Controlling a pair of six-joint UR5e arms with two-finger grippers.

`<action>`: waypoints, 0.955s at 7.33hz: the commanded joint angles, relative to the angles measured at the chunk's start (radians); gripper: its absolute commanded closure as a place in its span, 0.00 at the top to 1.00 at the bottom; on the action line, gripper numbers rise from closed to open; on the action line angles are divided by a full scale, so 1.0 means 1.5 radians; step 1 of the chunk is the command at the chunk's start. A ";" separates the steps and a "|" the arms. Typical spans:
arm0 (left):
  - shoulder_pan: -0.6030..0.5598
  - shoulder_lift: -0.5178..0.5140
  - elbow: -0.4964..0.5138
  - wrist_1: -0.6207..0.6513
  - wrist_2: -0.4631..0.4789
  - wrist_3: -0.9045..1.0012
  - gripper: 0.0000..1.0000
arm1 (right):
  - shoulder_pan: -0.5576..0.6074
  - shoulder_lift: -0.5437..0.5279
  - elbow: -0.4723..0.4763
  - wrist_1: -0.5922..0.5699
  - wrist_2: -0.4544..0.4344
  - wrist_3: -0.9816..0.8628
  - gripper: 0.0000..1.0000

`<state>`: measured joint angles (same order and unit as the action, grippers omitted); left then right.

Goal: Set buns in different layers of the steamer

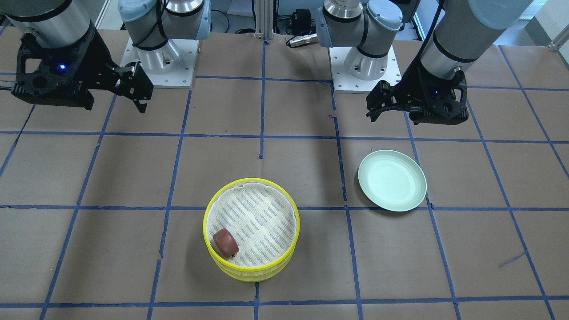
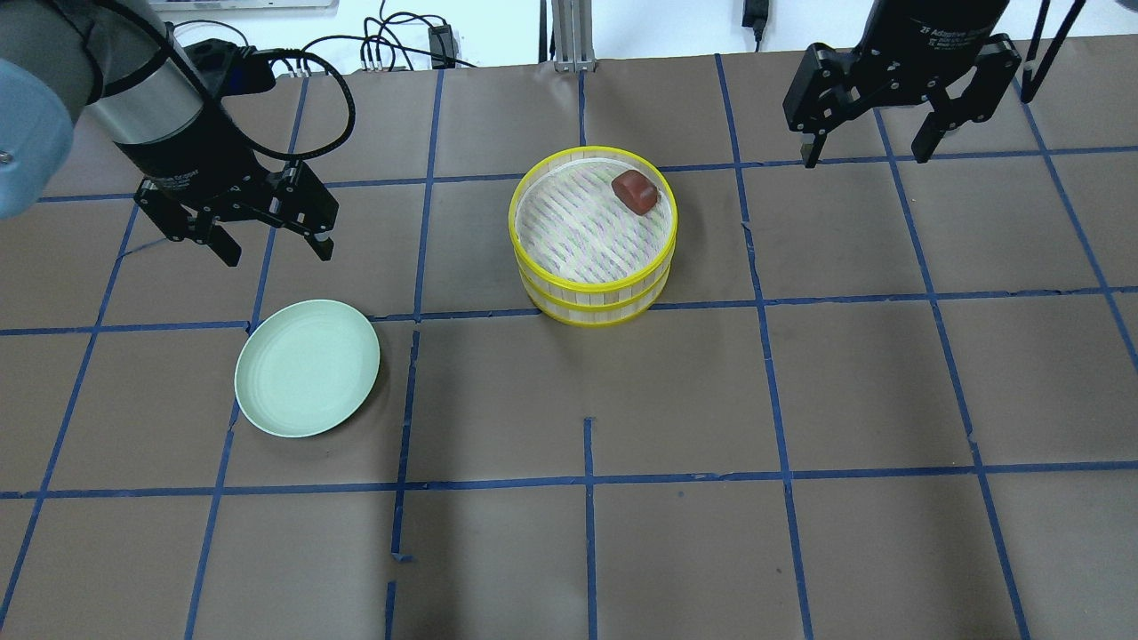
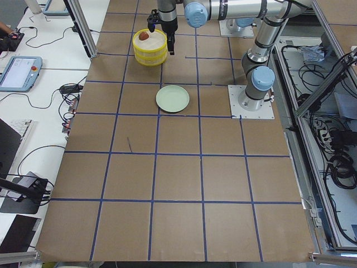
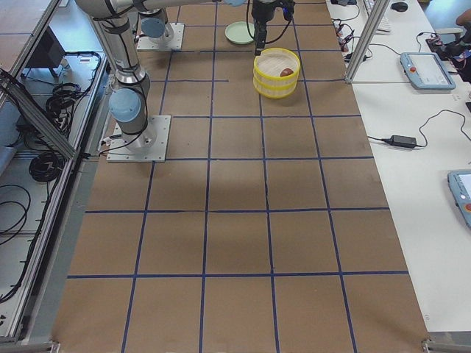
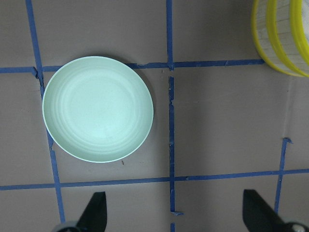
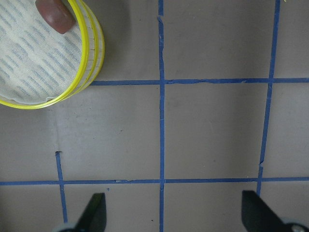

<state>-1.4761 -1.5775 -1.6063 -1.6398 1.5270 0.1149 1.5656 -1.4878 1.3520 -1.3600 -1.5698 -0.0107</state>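
left arm (image 2: 147, 98): silver tube, pale blue caps, looped black cable (image 2: 348, 107) | right arm (image 1: 49, 20): same finish | left gripper (image 2: 279, 255), right gripper (image 2: 865, 158): black, white lettering, blue LED (image 1: 62, 67) | base plates (image 1: 184, 66): white, screwed

pale green plate (image 2: 307, 368) | flat on brown table (image 2: 845, 391) | overlapping blue tape lines (image 2: 587, 484)

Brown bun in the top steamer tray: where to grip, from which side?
Come straight down on the brown bun and pinch its middle. It lies low, close by the steamer rim, so a side approach is likely blocked; close parallel to that rim. The right gripper is nearer, open.
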 commanded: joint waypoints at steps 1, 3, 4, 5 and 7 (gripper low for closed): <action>0.000 0.000 0.001 0.001 0.000 0.000 1.00 | -0.002 -0.002 0.002 0.001 0.002 -0.001 1.00; 0.003 0.002 0.000 0.001 0.001 0.000 1.00 | 0.000 -0.002 0.002 0.001 0.002 0.000 1.00; -0.001 0.005 -0.002 0.000 0.001 -0.003 1.00 | 0.002 -0.002 0.004 0.006 0.002 0.019 1.00; -0.005 0.007 -0.002 0.000 0.000 -0.006 1.00 | 0.000 -0.002 0.008 0.002 0.003 0.019 1.00; -0.025 0.017 -0.004 -0.001 0.001 -0.005 1.00 | -0.001 -0.002 0.009 0.001 0.004 0.020 1.00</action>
<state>-1.4940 -1.5602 -1.6104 -1.6413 1.5268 0.1077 1.5667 -1.4911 1.3638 -1.3581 -1.5639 0.0174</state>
